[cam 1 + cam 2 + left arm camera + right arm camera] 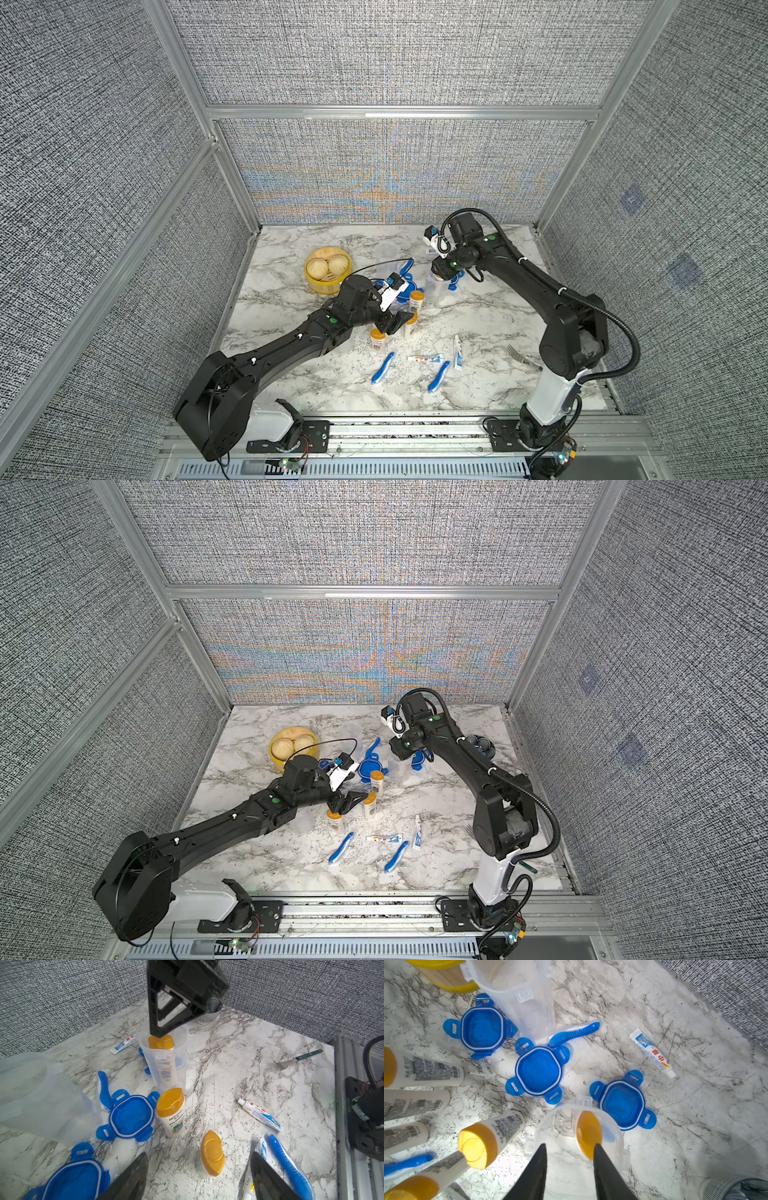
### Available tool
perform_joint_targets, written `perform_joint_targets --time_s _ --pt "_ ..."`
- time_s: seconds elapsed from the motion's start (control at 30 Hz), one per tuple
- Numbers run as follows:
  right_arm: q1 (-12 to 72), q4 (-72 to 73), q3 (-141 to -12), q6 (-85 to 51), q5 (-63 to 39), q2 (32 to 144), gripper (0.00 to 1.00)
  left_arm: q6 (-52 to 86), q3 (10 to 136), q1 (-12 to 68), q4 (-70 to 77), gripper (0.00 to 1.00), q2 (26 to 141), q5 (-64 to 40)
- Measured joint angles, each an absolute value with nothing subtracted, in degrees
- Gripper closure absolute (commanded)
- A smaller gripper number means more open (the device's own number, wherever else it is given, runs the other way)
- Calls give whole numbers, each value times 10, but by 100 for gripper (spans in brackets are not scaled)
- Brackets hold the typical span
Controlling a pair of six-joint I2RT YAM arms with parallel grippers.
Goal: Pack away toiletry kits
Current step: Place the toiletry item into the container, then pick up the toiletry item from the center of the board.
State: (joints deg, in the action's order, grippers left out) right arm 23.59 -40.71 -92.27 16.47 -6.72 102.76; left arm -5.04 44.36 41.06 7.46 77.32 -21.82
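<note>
The right hand [570, 1146] hangs over an upright clear jar [542, 1126]. Its fingers are parted with nothing clamped between them, so it is released. An orange-capped bottle [588, 1134] stands inside that jar, right below the hand. One finger overlaps the edge of its cap, but I cannot tell whether they touch. Just beyond the jar from this hand, three blue lids [538, 1071] lie flat on the marble surface [695, 1126], their white seals showing. Past the lids, a toothbrush [575, 1031] lies at the foot of an empty jar [525, 991]. A toothpaste tube [652, 1053] lies off to one side, apart from them.

The left hand [197, 1155] is released too, its fingers spread wide and high over the surface. A second bottle [212, 1153] stands just ahead of it, in line with the gap between the fingers and not gripped. A third bottle [170, 1111] stands farther ahead, close to the filled jar. In a top view a fourth bottle [378, 338] stands just beside this hand, on the side toward the robot's base. Farther that way lie two more toothbrushes [383, 368] and two more tubes [458, 353], all loose on the surface.
</note>
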Motion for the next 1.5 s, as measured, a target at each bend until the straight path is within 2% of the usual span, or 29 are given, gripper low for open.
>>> perform_joint_targets --time_s 0.2,0.37,0.73,0.87,0.97,1.17,1.33,1.5 --pt "236 -414 -916 149 -59 977 56 -72 472 440 38 31 804 -206" --pt "236 -414 -890 123 -44 928 56 -80 503 467 1 46 836 -159" --pt "232 -408 -813 88 -29 853 56 -85 552 487 -48 64 900 -90" --pt "228 -399 -800 82 -25 837 56 -86 562 491 -56 77 915 -79" --pt "221 -392 -790 79 -26 829 57 -87 567 491 -58 99 919 -86" --pt "195 -387 -761 75 -36 808 57 -90 588 491 -101 100 885 -88" --pt "167 -383 -742 66 -51 785 57 -101 642 491 -124 100 812 -94" --pt "146 -379 -738 61 -66 769 57 -100 714 491 -142 100 805 -105"
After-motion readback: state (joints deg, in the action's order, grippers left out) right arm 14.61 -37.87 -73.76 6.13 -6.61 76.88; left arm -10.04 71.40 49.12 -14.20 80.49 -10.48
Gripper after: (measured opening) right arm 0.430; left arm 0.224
